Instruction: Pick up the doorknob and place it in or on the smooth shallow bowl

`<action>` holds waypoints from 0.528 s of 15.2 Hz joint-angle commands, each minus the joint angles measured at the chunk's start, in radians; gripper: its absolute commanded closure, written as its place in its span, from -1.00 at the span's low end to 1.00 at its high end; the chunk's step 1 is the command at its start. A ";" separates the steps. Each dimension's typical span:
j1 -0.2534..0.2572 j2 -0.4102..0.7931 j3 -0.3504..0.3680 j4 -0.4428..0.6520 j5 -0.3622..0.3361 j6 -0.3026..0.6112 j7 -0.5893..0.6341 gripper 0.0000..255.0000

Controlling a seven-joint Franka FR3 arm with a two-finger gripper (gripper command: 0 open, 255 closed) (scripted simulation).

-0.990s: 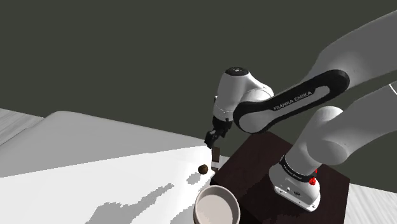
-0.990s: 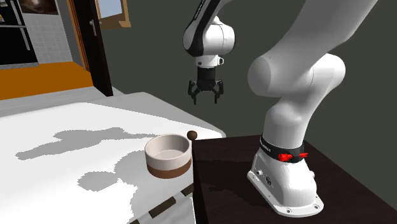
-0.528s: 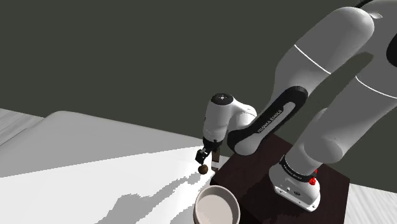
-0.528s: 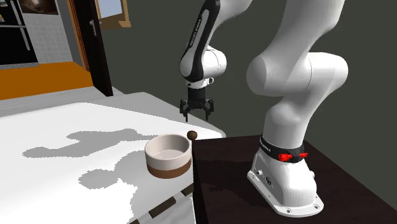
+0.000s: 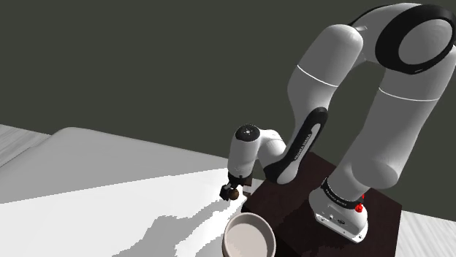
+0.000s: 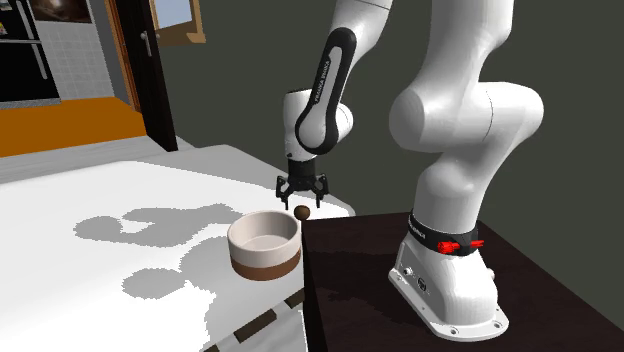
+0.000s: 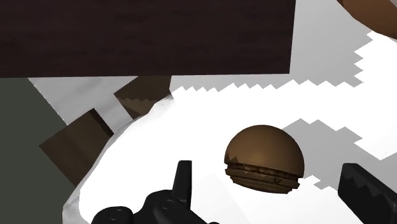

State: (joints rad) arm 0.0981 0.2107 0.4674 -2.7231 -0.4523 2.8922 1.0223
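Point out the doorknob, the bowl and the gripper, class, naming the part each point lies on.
doorknob (image 7: 262,149), wrist view, on its brown dome.
bowl (image 6: 264,266), second exterior view, on the brown band of its outer wall.
gripper (image 6: 301,196), second exterior view, midway between its open fingertips.

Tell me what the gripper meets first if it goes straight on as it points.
Probably the small brown domed doorknob, lying on the white surface between the open fingers; depth is uncertain.

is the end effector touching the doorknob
Apart. In the wrist view the open end effector straddles the doorknob, and the white surface shows between the knob and each finger.
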 commanded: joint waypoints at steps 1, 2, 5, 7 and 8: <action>0.044 0.042 -0.059 0.015 -0.079 0.024 0.060 -1.00; 0.077 0.073 -0.103 0.027 -0.130 0.042 0.100 -1.00; 0.081 0.072 -0.107 0.026 -0.126 0.042 0.097 -1.00; 0.081 0.072 -0.107 0.026 -0.126 0.042 0.097 -1.00; 0.081 0.072 -0.107 0.026 -0.126 0.042 0.097 -1.00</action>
State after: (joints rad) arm 0.1785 0.2824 0.3612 -2.6970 -0.5775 2.9344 1.1187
